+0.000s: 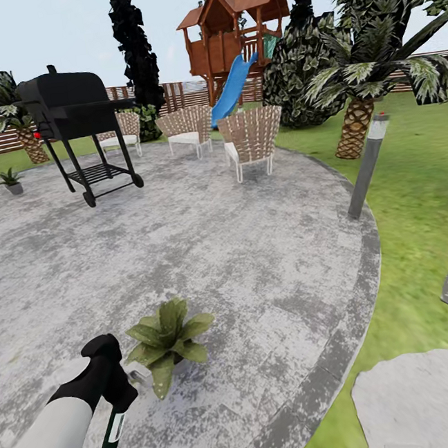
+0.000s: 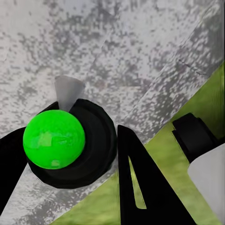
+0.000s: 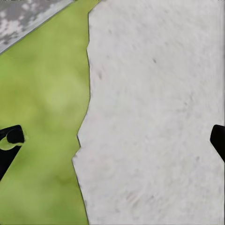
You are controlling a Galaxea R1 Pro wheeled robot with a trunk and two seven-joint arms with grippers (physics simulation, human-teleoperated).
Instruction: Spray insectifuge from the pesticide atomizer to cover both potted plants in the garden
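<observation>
At about seven o'clock in the head view, nearest the camera, the left gripper [image 1: 118,396] is gripping the pesticide atomizer [image 1: 113,433], its jaws closed around the bottle, which is hanging down below them, dark green with a white label. In the left wrist view the bottle [image 2: 54,139] is showing as a bright green round end, seated between the black fingers [image 2: 140,183]. Just beside the gripper, toward six o'clock, the nearer potted plant [image 1: 169,340] is sitting on the grey paved patio [image 1: 241,250] with its leaves spreading. In the right wrist view the right gripper [image 3: 112,140] is hovering with its jaws wide apart and nothing between them, over a pale stepping stone [image 3: 154,117] bordering the lawn [image 3: 42,117]. Farther out, at three o'clock, a grey lamp post [image 1: 368,166] is leaning at the patio's edge. At ten o'clock the second potted plant [image 1: 12,180] is standing near a black grill [image 1: 73,123], with wicker chairs [image 1: 250,139] around twelve o'clock and a wooden play tower [image 1: 230,35] behind them
</observation>
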